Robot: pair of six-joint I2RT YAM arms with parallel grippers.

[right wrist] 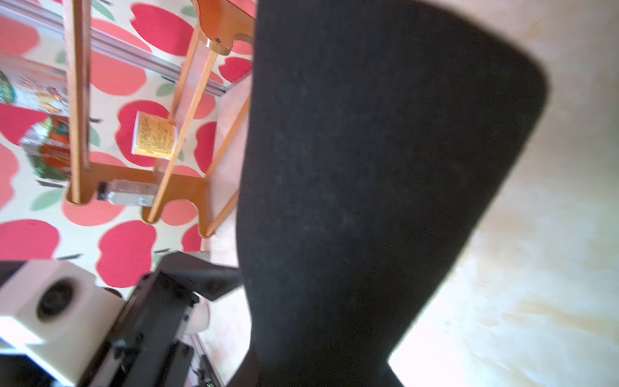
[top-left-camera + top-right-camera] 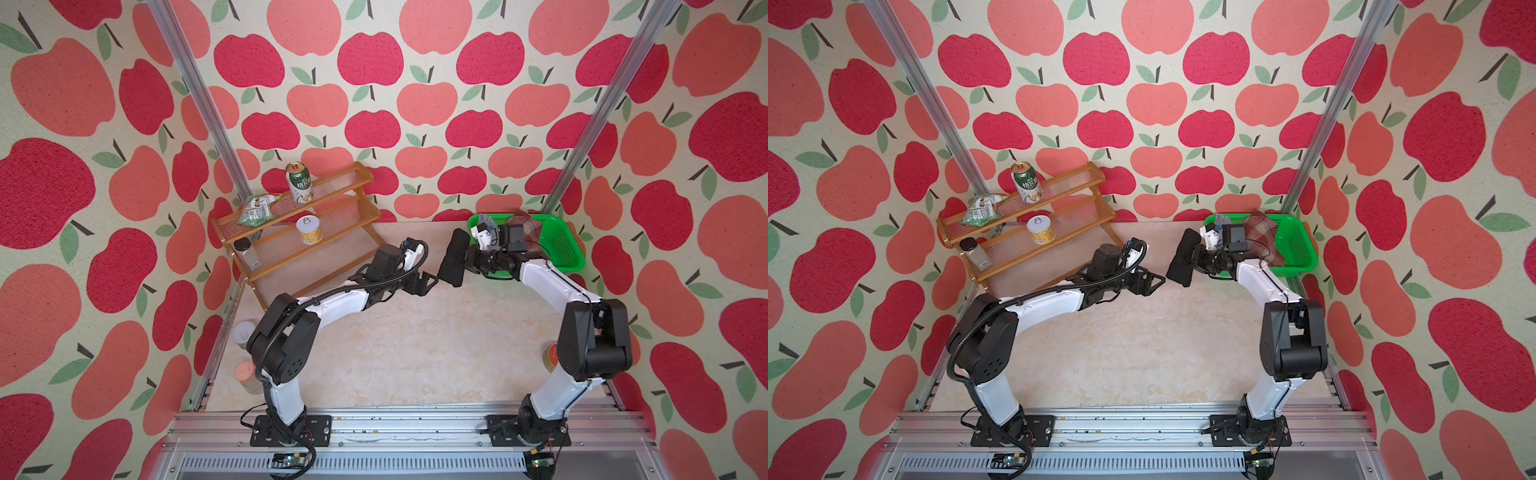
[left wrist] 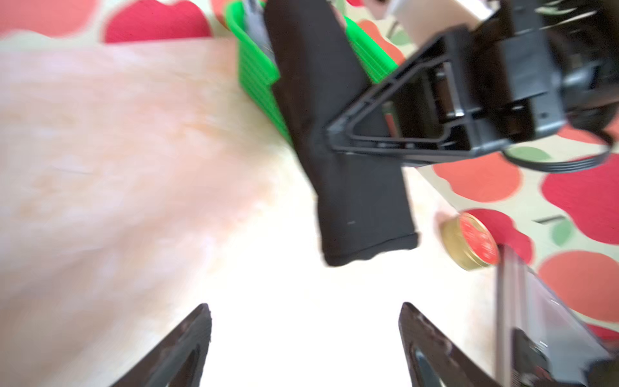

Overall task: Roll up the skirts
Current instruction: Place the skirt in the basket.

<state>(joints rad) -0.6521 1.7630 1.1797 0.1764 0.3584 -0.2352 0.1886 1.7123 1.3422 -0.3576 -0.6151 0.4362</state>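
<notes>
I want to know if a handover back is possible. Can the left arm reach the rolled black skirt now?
Probably yes. The left gripper is open, right beside the black skirt held up by the right gripper, with nothing between them.

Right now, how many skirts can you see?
3: the rolled black skirt held by the right gripper, the plaid skirt and a denim skirt in the green basket; more may be hidden.
</notes>
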